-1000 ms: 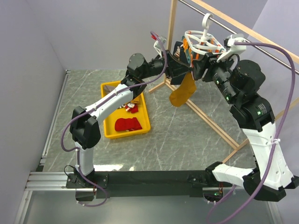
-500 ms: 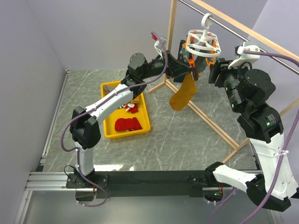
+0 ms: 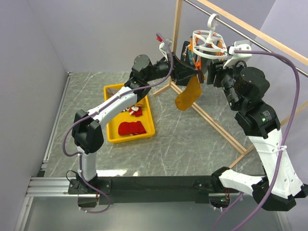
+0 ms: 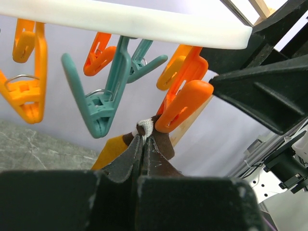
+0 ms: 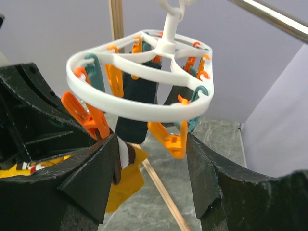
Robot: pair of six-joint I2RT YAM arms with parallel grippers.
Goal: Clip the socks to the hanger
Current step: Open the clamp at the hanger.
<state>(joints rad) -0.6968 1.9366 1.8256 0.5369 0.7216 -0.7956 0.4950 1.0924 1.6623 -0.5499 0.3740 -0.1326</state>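
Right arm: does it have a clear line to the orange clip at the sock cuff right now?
Likely yes: right gripper is open just below the hanger, and the orange clip hangs right by its finger. Left gripper, pinching the yellow sock, crowds that side.

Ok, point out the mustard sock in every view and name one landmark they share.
Top external: mustard sock hangs upper centre, just below the white hanger.
Left wrist: bottom centre, its cuff pinched in the left end effector.
Right wrist: lower left, partly hidden.
Shared landmark: the white hanger, above the sock in every view.
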